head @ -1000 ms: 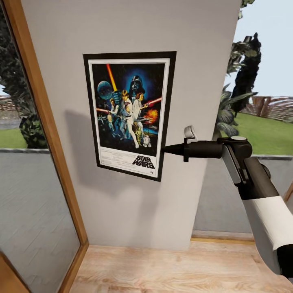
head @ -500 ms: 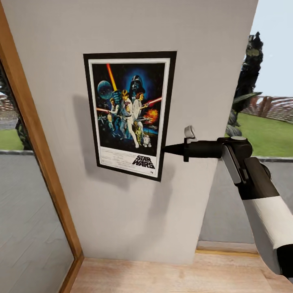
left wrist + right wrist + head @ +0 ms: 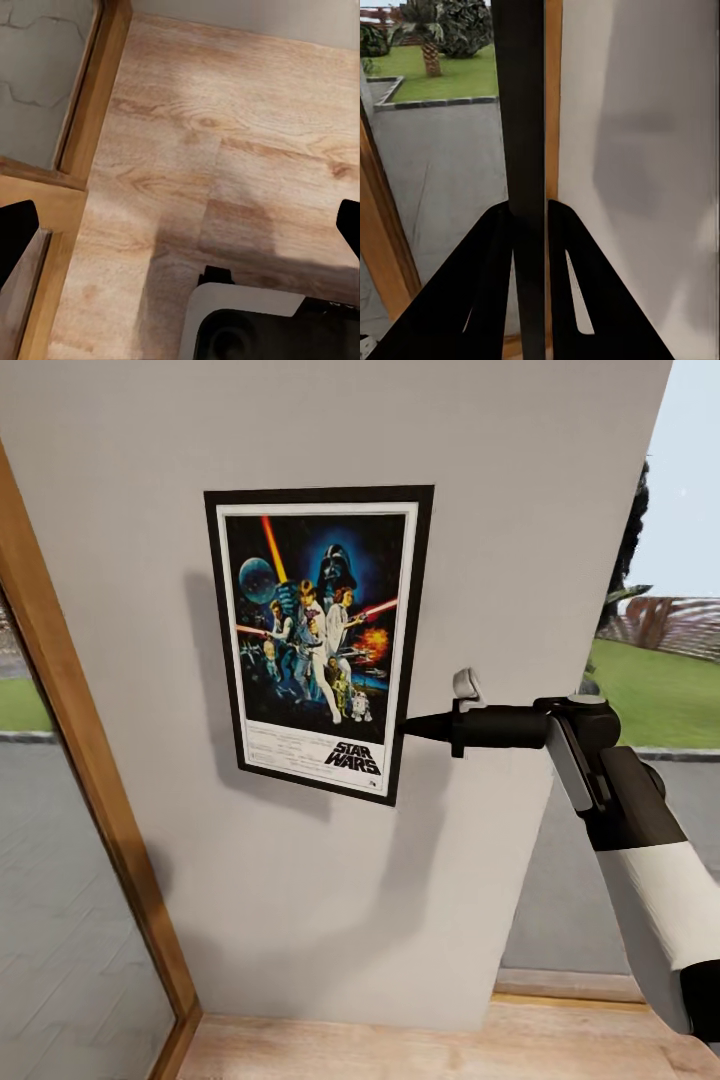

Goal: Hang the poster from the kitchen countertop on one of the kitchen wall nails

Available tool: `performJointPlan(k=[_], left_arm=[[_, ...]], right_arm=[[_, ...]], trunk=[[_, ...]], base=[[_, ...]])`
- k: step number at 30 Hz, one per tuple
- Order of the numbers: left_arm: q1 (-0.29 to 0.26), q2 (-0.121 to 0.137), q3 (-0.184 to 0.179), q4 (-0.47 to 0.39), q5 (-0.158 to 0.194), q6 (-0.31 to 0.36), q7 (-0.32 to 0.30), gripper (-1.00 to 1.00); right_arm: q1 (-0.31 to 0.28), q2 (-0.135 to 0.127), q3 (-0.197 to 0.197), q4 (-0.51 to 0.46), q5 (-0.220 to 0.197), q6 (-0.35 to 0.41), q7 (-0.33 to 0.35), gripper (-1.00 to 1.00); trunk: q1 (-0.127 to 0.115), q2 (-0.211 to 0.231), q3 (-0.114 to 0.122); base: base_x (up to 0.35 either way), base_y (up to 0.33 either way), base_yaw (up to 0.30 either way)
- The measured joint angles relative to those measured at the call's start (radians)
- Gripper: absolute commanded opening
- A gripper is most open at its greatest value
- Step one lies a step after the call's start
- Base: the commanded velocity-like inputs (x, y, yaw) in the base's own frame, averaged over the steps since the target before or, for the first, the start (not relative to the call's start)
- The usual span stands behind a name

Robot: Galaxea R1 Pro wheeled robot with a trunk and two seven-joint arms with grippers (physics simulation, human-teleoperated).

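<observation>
Poster: the poster (image 3: 318,642) is seen upright and slightly tilted in front of the pale grey wall (image 3: 520,510), its shadow thrown on the wall to its left and below it.
Poster face: colourful figures on dark blue are shown inside a white border and black frame, with the black "STAR WARS" title low on the sheet.
Poster and claw: the poster's right edge is pinched low down, just right of the title, by the right gripper (image 3: 408,726); the rest of the sheet is carried out to the left of the claw.
Right claw: the right gripper is clamped on the poster; in the right wrist view the two dark fingers (image 3: 487,292) are pressed against either side of the poster (image 3: 519,150), which is seen edge-on as a dark strip between them.
Right arm: the black and white right arm (image 3: 650,870) is stretched in from the near right, level with the poster's lower part.
Left claw: the left gripper (image 3: 180,225) is held wide apart, its fingertips at the two edges of the left wrist view, pointed down at the wooden floor (image 3: 247,135).
Surroundings: a wooden window frame (image 3: 90,780) is seen left of the wall, lawn and trees through the glass on the far right.
</observation>
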Motion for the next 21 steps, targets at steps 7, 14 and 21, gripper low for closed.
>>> performJointPlan(k=[7, 14, 21], left_arm=[[0.000, -0.006, 0.003, -0.003, 0.000, -0.001, -0.001, 1.00], [0.000, -0.006, 0.003, -0.003, 0.000, -0.001, -0.001, 1.00], [0.000, -0.006, 0.003, -0.003, 0.000, -0.001, -0.001, 1.00]], right_arm=[[-0.015, -0.003, -0.003, -0.012, -0.005, 0.021, 0.017, -1.00], [-0.015, -0.003, -0.003, -0.012, -0.005, 0.037, 0.017, -1.00], [-0.015, -0.003, -0.003, -0.012, -0.005, 0.037, 0.017, -1.00]], trunk=[[0.000, 0.000, 0.000], [0.000, 0.000, 0.000], [0.000, 0.000, 0.000]], base=[[0.000, 0.000, 0.000], [0.000, 0.000, 0.000], [0.000, 0.000, 0.000]])
